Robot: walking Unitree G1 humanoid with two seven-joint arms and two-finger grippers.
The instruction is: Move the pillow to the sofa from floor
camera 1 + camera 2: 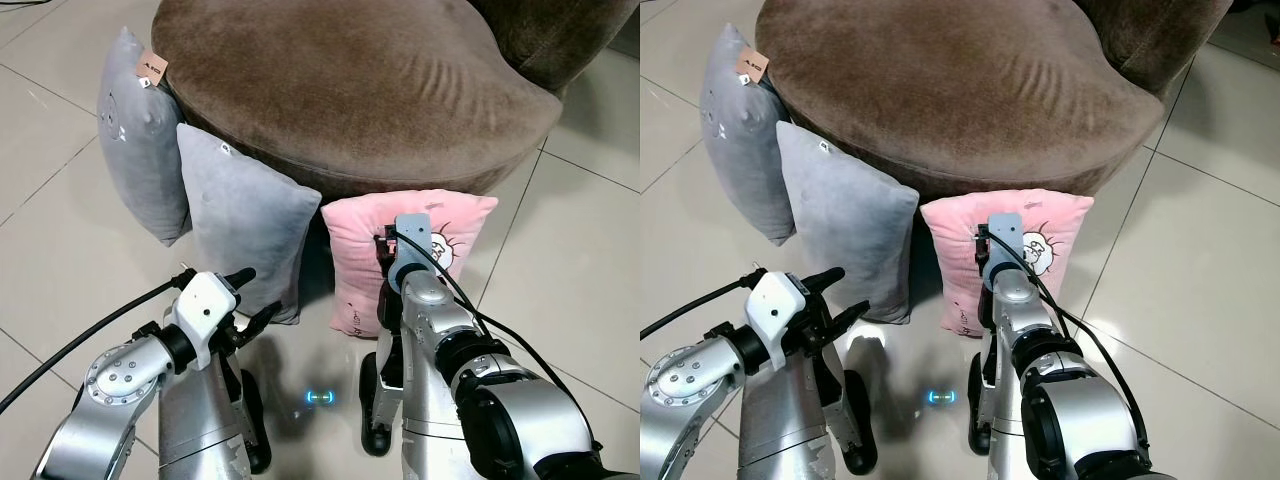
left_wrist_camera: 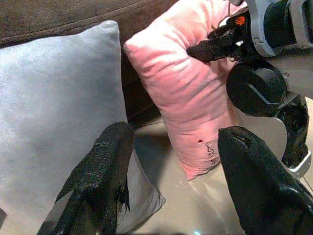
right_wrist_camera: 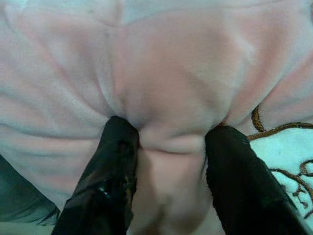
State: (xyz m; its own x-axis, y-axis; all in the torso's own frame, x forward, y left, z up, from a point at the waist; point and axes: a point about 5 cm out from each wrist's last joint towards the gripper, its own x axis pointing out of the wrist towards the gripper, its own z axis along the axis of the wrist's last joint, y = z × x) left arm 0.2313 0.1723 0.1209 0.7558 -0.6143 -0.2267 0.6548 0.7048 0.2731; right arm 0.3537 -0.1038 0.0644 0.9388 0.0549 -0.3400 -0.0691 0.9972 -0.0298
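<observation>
The right gripper (image 3: 168, 147) is pinching a fold of the pink pillow (image 1: 450, 225), which is leaning against the sofa (image 1: 350, 90) at frame centre, ready for lifting. The left gripper (image 2: 171, 166) is gaping empty beside a grey pillow (image 1: 240, 220).

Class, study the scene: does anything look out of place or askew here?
Three pillows stand on the tiled floor against the brown sofa instead of on it: two grey pillows and a pink pillow, whose fabric is bunched between the right tool's fingers.
</observation>
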